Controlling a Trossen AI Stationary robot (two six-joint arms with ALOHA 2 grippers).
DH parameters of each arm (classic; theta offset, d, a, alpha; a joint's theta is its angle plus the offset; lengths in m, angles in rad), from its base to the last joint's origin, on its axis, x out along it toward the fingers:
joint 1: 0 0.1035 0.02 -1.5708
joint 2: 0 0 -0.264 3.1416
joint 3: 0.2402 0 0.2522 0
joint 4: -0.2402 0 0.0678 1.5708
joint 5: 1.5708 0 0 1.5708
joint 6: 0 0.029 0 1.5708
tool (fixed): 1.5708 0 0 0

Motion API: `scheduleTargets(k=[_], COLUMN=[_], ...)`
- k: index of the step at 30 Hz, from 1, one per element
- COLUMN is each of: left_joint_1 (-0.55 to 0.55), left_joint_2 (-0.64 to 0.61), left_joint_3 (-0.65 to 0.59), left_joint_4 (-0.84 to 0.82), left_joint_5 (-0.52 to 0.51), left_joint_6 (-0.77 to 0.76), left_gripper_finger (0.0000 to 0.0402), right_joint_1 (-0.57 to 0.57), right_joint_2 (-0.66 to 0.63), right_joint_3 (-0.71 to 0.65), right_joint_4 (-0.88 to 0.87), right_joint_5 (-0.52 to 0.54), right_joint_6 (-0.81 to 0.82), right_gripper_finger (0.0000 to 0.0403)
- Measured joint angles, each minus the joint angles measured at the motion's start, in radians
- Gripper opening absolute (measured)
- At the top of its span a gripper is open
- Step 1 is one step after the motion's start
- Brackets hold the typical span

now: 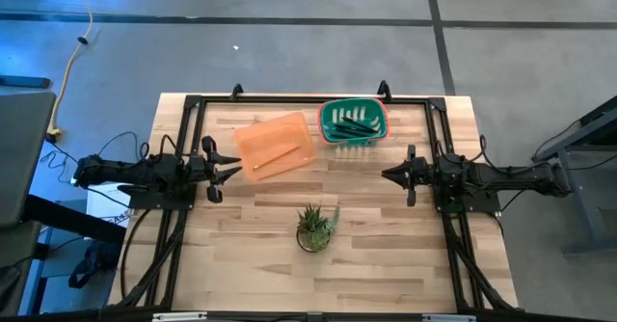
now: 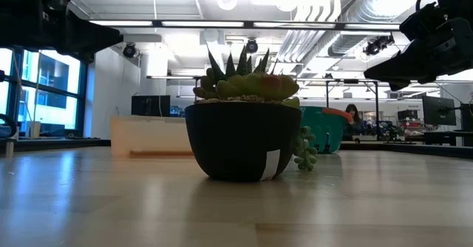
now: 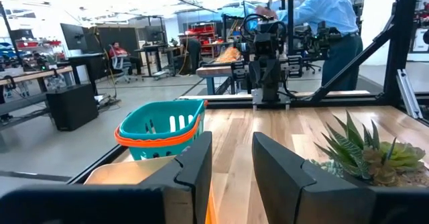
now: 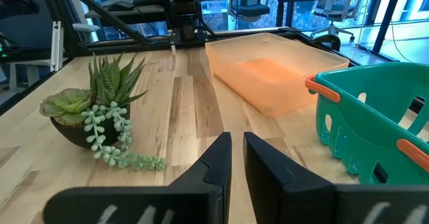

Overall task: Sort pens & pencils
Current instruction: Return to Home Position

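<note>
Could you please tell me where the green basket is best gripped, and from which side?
I'd take the green basket by its thin upright rim on the side nearest the right gripper, coming down from above. That wall should fit between two fingers, and the pens lie low inside, below the rim.

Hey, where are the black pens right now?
In the high view, the pens lie inside the green basket at the far edge of the table, just right of the orange tray.
</note>
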Motion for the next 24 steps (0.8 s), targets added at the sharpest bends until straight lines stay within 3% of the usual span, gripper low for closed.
scheduleTargets(k=[9, 11, 17, 24], left_joint_1=[0.0, 0.0, -0.001, 0.0], left_joint_2=[0.0, 0.0, 0.0, 0.0], left_joint_3=[0.0, 0.0, 0.0, 0.0], left_joint_4=[-0.001, -0.004, -0.049, -0.049], left_joint_5=[0.019, 0.065, 0.325, 0.325], left_joint_6=[-0.074, -0.112, -0.126, -0.13], left_gripper_finger=[0.0095, 0.0095, 0.0095, 0.0095], right_joint_1=[0.0, 0.0, 0.0, 0.0], right_joint_2=[0.0, 0.0, 0.0, 0.0], right_joint_3=[0.0, 0.0, 0.0, 0.0], right_joint_4=[0.0, 0.0, 0.0, 0.0], right_joint_5=[0.0, 0.0, 0.0, 0.0], right_joint_6=[0.0, 0.0, 0.0, 0.0], right_gripper_finger=[0.0032, 0.0032, 0.0032, 0.0032])
